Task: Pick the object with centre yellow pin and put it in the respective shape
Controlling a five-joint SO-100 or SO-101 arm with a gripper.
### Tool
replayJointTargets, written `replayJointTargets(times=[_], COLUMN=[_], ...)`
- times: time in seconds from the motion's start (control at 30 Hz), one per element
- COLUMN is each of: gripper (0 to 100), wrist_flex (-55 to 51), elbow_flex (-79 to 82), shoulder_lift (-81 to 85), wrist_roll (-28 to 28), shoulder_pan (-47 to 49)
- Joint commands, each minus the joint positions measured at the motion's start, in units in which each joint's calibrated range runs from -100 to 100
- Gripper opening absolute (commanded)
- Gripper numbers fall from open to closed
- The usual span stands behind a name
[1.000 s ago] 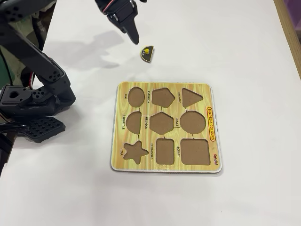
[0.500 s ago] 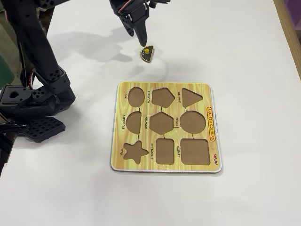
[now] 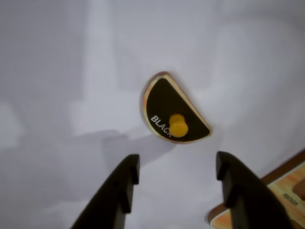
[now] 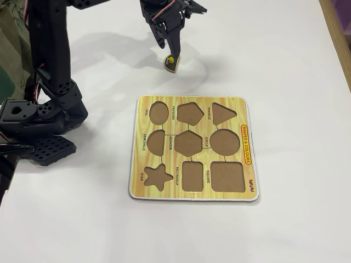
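Note:
A black semicircle piece (image 3: 171, 109) with a yellow centre pin (image 3: 178, 125) and the word BLACK lies flat on the white table. It also shows in the fixed view (image 4: 172, 63), just beyond the board's far edge. My gripper (image 3: 177, 167) is open and empty, its two dark fingers hovering above and just short of the piece; in the fixed view the gripper (image 4: 169, 45) hangs right over it. The wooden shape board (image 4: 192, 148) has several empty cut-outs, among them a semicircle hole (image 4: 156, 143) at mid left.
The board's corner (image 3: 281, 191) shows at the lower right of the wrist view. The arm's black base (image 4: 41, 120) stands at the left of the fixed view. A wooden table edge (image 4: 335, 33) runs along the far right.

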State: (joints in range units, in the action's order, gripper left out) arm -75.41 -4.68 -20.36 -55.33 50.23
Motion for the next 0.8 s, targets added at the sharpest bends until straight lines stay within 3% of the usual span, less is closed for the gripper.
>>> replayJointTargets(times=[0.0,0.77], gripper=[19,19], wrist_flex=[0.6,1.1], elbow_flex=[-4.4,-4.7], shoulder_lift=[-1.3,-8.6], wrist_roll=[0.2,0.0], shoulder_pan=[0.4,-0.4])
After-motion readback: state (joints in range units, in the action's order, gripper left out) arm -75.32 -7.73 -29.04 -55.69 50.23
